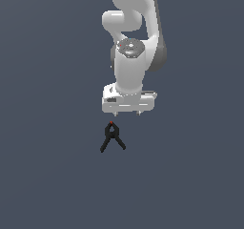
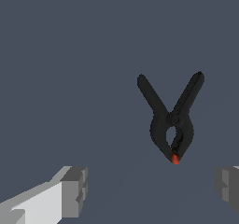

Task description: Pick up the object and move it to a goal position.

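The object is a small black clamp (image 1: 112, 137) shaped like an inverted V, with two splayed legs and a tiny red tip. It lies on the flat grey floor. My gripper (image 1: 127, 113) hangs above it, slightly toward the exterior view's right, with its two short fingertips wide apart and nothing between them. In the wrist view the clamp (image 2: 171, 120) lies apart from both grey fingertips (image 2: 74, 190), its red tip pointing toward the gap between them. The clamp is narrower than the open gap.
The white arm (image 1: 133, 42) rises above the gripper toward the top of the exterior view. A plain dark grey floor (image 1: 47, 175) lies all around the clamp.
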You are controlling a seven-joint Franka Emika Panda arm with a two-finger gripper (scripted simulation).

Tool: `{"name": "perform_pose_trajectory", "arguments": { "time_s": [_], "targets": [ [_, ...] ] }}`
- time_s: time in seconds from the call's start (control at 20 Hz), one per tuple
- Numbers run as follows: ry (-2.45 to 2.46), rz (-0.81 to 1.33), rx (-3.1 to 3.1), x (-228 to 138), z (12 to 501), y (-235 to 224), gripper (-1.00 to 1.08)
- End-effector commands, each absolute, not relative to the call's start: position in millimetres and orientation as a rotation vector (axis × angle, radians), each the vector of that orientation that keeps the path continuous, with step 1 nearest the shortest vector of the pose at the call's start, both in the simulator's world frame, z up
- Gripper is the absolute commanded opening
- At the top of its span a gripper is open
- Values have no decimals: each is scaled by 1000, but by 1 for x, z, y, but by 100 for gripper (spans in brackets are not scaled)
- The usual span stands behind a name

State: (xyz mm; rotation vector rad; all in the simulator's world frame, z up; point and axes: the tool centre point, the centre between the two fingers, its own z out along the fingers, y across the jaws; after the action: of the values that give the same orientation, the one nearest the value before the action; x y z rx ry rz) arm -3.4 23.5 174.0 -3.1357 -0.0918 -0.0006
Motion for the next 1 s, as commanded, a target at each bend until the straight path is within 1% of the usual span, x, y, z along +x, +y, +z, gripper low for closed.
{"name": "perform_pose_trajectory", "arguments": {
  "time_s": [0.0,0.45,0.7,0.95],
  "targets": [
    [-92,-1,-3136,-3,174,23,100],
    [-99,6,-3107,-9,183,50,100],
    [-98,6,-3109,-8,181,48,100],
    [-104,4,-3111,-3,169,37,100]
  ]
}}
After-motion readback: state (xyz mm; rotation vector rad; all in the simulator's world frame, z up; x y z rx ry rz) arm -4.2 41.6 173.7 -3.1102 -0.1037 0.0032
